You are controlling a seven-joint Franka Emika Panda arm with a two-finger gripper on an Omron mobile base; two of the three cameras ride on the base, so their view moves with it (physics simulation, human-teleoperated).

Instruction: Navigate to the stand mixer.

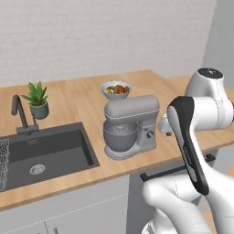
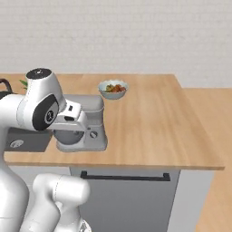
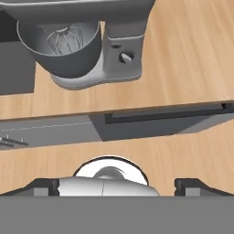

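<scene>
The stand mixer (image 1: 130,125) is matte grey with a rounded head and a silvery bowl, and it stands near the front edge of the wooden counter (image 1: 87,103), right of the sink. In the right base view my arm's wrist covers part of the stand mixer (image 2: 90,127). The hand view looks down on the stand mixer (image 3: 91,45), with the whisk showing inside its bowl. My gripper (image 3: 119,186) hovers in front of the counter edge, short of the mixer. Its fingertips (image 3: 43,186) stand wide apart, open, holding nothing.
A dark sink (image 1: 45,153) with a black faucet (image 1: 20,114) lies left of the mixer, and a potted plant (image 1: 37,98) stands behind it. A bowl of fruit (image 1: 116,90) sits behind the mixer. Below is a dishwasher front with a dark handle (image 2: 124,176). The counter ends at the right (image 2: 217,165).
</scene>
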